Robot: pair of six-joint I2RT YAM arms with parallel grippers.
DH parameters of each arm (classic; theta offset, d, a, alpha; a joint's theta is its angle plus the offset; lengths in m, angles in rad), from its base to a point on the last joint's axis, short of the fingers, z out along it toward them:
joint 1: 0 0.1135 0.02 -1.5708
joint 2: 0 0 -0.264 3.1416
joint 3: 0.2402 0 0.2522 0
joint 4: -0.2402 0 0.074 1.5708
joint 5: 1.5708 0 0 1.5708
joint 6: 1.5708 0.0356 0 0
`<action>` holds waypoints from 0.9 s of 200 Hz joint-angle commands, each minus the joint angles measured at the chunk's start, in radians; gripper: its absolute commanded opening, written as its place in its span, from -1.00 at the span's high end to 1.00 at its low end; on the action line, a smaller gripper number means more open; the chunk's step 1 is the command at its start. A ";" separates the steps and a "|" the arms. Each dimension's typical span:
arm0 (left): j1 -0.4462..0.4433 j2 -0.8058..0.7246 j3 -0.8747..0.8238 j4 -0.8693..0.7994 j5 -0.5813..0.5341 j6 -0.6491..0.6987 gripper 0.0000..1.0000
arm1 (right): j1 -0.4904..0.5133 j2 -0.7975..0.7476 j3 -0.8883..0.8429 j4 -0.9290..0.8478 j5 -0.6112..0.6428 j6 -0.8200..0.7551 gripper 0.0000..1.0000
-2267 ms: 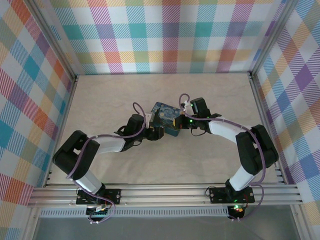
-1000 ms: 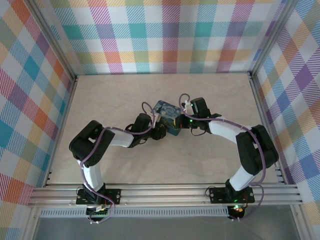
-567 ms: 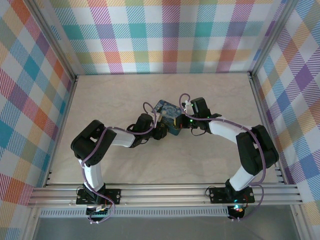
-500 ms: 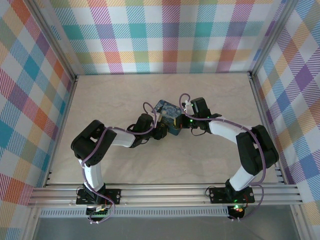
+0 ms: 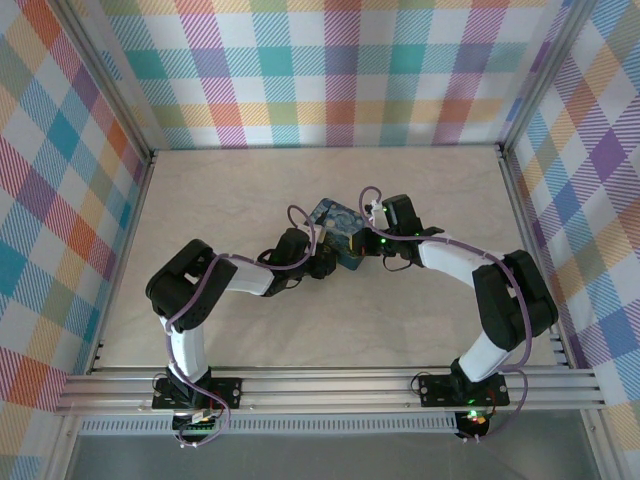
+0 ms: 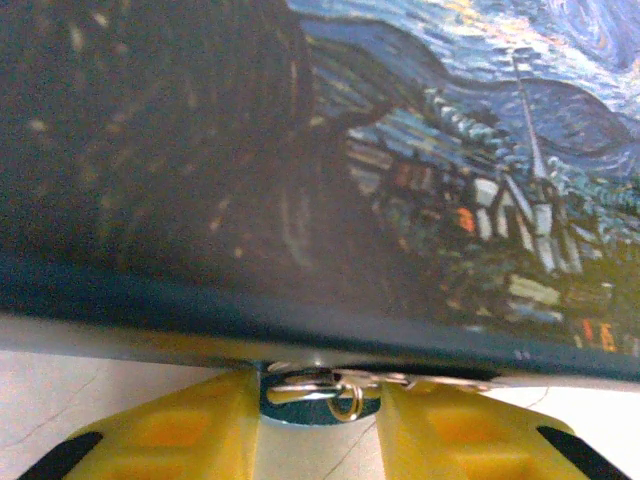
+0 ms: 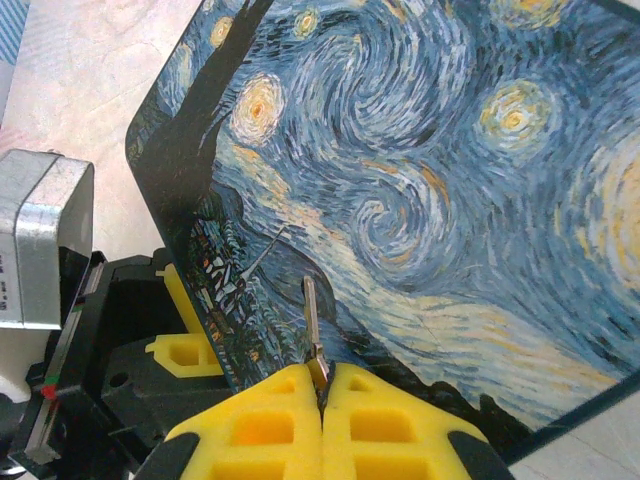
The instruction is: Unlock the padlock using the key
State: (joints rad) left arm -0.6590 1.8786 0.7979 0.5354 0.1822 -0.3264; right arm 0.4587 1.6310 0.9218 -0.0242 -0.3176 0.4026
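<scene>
Nearest you, both arm bases are sitting bolted to the aluminium rail (image 5: 330, 385) at the counter's (image 5: 230, 200) front edge. The two arms are reaching inward and meeting at the middle of the counter.

Your left gripper (image 5: 322, 263) is lying low against the near-left side of the starry-night tin (image 5: 338, 228), with its yellow fingers (image 6: 170, 430) standing apart. Between them, tucked under the tin's bottom edge, the padlock (image 6: 322, 398) is sitting: a small blue body with a silvery piece and a little ring across it (the wrist view is blurry at this spot). The fingers are flanking it closely on both sides, but you cannot tell whether they are pressing on it or merely standing beside it.

Your right gripper (image 7: 322, 392) is hanging above the tin's painted lid on the right side. Its yellow fingers are pressing together and clamping the key (image 7: 312, 318) by its end. The thin silver blade is sticking out past the fingertips, over the painted village near the lid's edge. In that same wrist view the left gripper's black and yellow body is showing just beyond the tin's left edge, lower than the lid. So the key is sitting up over the lid while the padlock is lying down at the tin's base.

Beyond the tin, bare counter is stretching away to the plaid back wall (image 5: 330, 70).
</scene>
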 commanded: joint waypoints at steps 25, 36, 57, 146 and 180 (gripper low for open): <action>-0.031 0.019 0.024 0.035 0.037 -0.033 0.35 | 0.005 0.005 -0.037 -0.090 0.022 -0.015 1.00; -0.033 0.020 0.024 0.038 0.036 -0.040 0.36 | 0.005 0.006 -0.037 -0.092 0.022 -0.015 1.00; -0.033 0.022 0.023 0.044 0.027 -0.051 0.37 | 0.005 0.004 -0.037 -0.093 0.021 -0.015 1.00; -0.033 0.030 0.021 0.069 -0.007 -0.127 0.41 | 0.005 0.003 -0.036 -0.091 0.019 -0.019 1.00; -0.033 0.021 0.020 0.071 0.003 -0.133 0.51 | 0.004 -0.007 -0.021 -0.091 0.022 -0.045 1.00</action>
State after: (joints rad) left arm -0.6743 1.8900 0.8009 0.5636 0.1745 -0.4370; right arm 0.4580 1.6260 0.9184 -0.0235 -0.3031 0.4004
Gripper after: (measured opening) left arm 0.263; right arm 0.049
